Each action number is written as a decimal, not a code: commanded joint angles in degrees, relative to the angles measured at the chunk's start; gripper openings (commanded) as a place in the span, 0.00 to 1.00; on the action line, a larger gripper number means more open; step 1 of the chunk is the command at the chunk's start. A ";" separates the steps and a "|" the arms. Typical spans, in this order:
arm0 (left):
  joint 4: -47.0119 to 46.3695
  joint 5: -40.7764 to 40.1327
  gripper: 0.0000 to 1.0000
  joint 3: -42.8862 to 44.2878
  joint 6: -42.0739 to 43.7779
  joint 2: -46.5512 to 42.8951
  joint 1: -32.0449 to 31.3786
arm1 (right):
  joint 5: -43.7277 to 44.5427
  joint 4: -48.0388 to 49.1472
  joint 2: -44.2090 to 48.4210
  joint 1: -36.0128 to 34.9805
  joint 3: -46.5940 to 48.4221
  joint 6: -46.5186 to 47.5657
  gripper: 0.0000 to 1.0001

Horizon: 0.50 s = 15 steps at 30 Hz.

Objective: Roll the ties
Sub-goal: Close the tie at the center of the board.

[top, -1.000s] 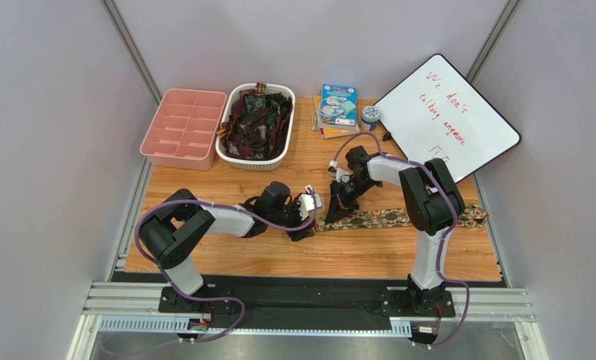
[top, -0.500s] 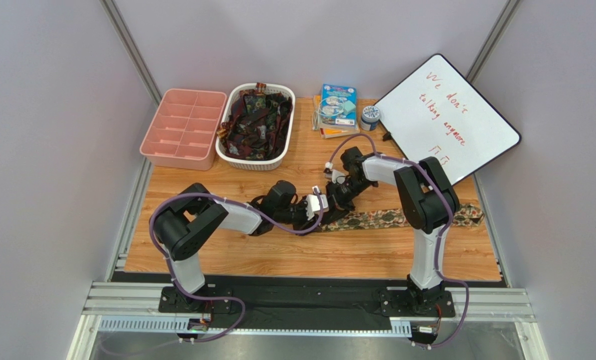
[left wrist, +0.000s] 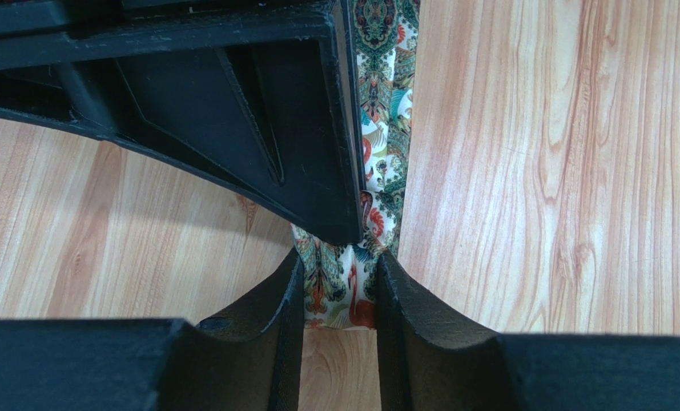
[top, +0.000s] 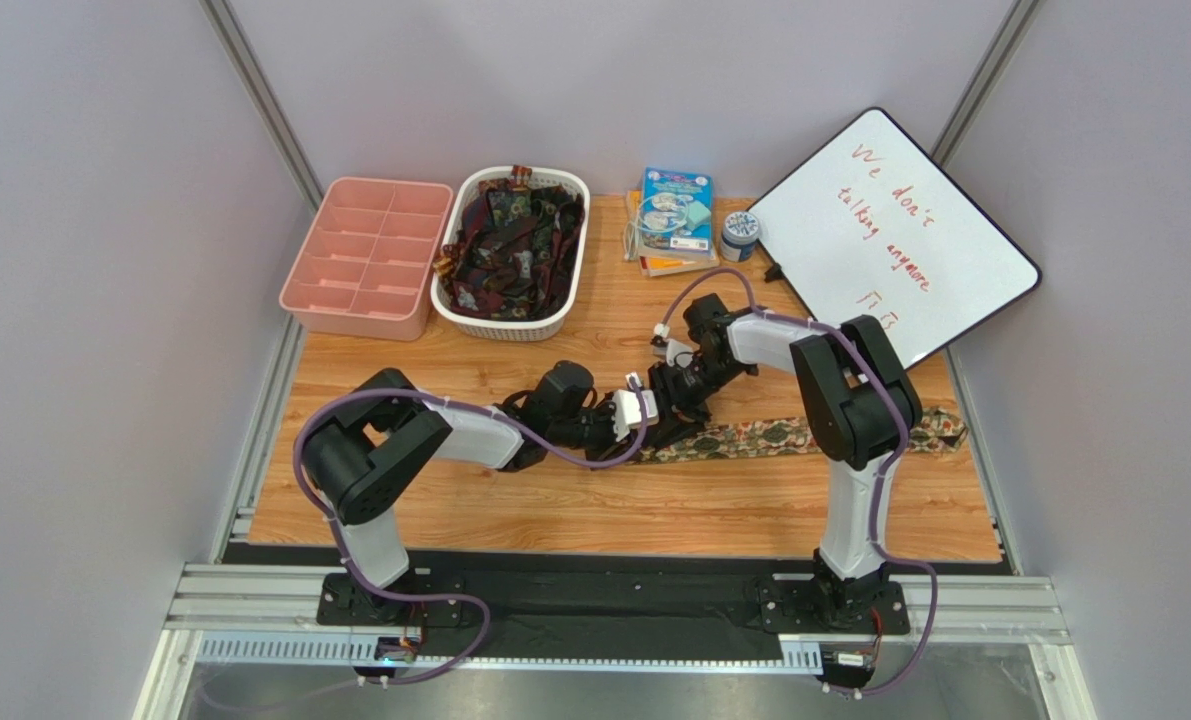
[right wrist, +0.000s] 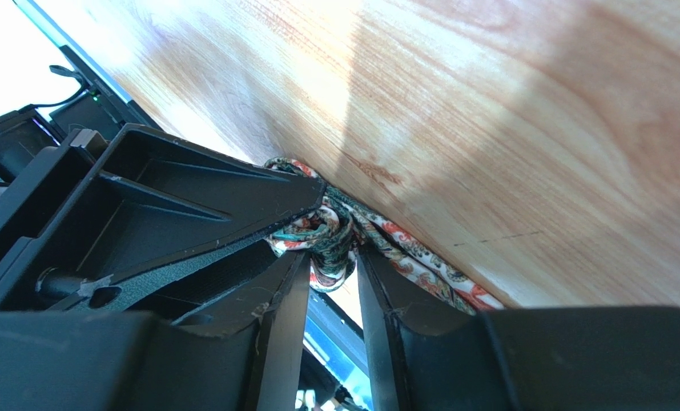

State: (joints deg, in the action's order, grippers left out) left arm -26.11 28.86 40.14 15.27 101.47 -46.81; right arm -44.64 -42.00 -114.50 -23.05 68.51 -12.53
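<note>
the patterned tie (top: 797, 438) lay flat across the table (top: 556, 518), running from its right edge to the middle, where both arms met over its near end. the left pincer (left wrist: 339, 282) was closed on that end, with printed cloth filling the narrow gap between its fingers. i took this as pinning the tip so that it had something to turn around. the right pincer (right wrist: 333, 265) was opening around a bunched fold of the same cloth right beside it, probably to start the first curl. the other ties (top: 511, 240) waited in a heap in the white basket (top: 451, 308) at the back, next to a pink tray (top: 293, 285).

from above, the two heads overlapped and hid the tie's tip. i couldn't tell whether a turn had formed, and part of its length passed behind the right arm.
</note>
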 commanded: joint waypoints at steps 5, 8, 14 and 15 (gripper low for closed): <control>8.62 -2.23 0.25 -0.85 1.43 0.48 -0.30 | 1.49 0.78 3.23 3.18 -0.75 -0.12 0.37; 8.70 -2.32 0.25 -0.76 1.52 0.66 -0.30 | 0.61 0.95 3.49 3.18 -0.92 -0.03 0.36; 9.06 -2.67 0.25 -0.59 1.43 0.66 -0.39 | -2.11 1.39 2.00 2.57 -0.48 -0.38 0.31; 9.06 -2.67 0.25 -0.50 1.43 0.75 -0.30 | -2.46 1.57 2.08 2.40 -0.48 -0.38 0.31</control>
State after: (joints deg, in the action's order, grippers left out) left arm -25.30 28.21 40.47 15.35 101.30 -46.92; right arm -44.84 -41.87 -113.67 -19.90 67.90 -12.82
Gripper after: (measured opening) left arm 0.355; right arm 0.311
